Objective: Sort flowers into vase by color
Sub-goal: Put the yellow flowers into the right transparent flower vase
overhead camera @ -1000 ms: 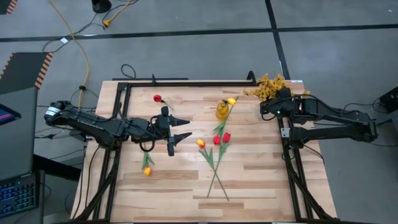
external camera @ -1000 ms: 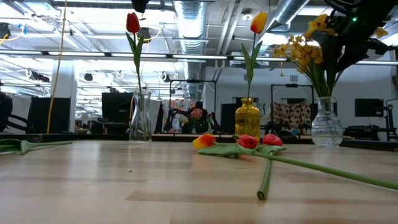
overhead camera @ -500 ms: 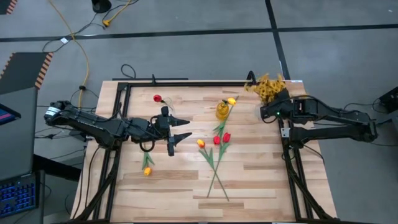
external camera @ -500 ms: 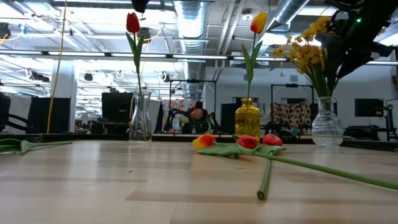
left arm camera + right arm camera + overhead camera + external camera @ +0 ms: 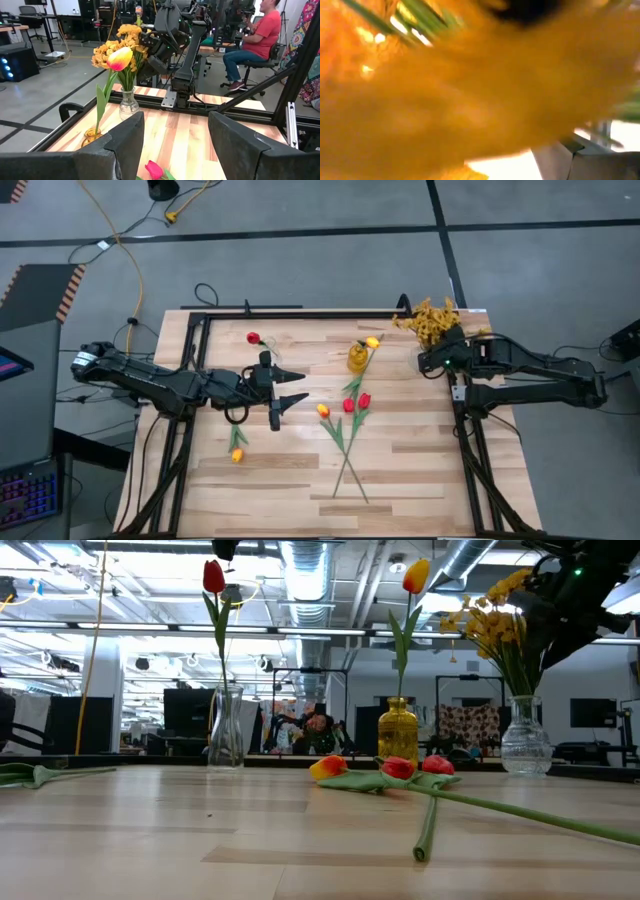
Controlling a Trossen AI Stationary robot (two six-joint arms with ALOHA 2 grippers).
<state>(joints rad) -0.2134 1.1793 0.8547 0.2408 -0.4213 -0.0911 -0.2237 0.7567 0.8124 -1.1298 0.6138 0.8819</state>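
My left gripper (image 5: pixel 292 385) (image 5: pixel 175 145) hovers open over the table's left half, pointing at the loose tulips. Two red tulips (image 5: pixel 357 402) (image 5: pixel 420 766) and a yellow-orange one (image 5: pixel 323 411) lie flat mid-table with crossed stems. Another yellow-orange tulip (image 5: pixel 237 453) lies near the left edge. One red tulip (image 5: pixel 214 578) stands in a clear vase (image 5: pixel 226 730). A yellow-orange tulip (image 5: pixel 416 575) stands in an amber vase (image 5: pixel 358 358) (image 5: pixel 398 735). Mustard-yellow blossoms (image 5: pixel 430 320) (image 5: pixel 490 625) stand in a clear vase (image 5: pixel 525 745) at the far right. My right gripper (image 5: pixel 438 355) is right beside them; blossoms fill its wrist view (image 5: pixel 470 90).
A black metal frame (image 5: pixel 300 310) runs along the far edge and both sides of the wooden table (image 5: pixel 420 470). The near half of the table holds only the long tulip stems (image 5: pixel 350 470) and the loose tulip near the left edge. A seated person (image 5: pixel 250 45) is in the room beyond the table.
My right gripper has shifted slightly beside the mustard blossoms, and the spray has swayed a little in its vase.
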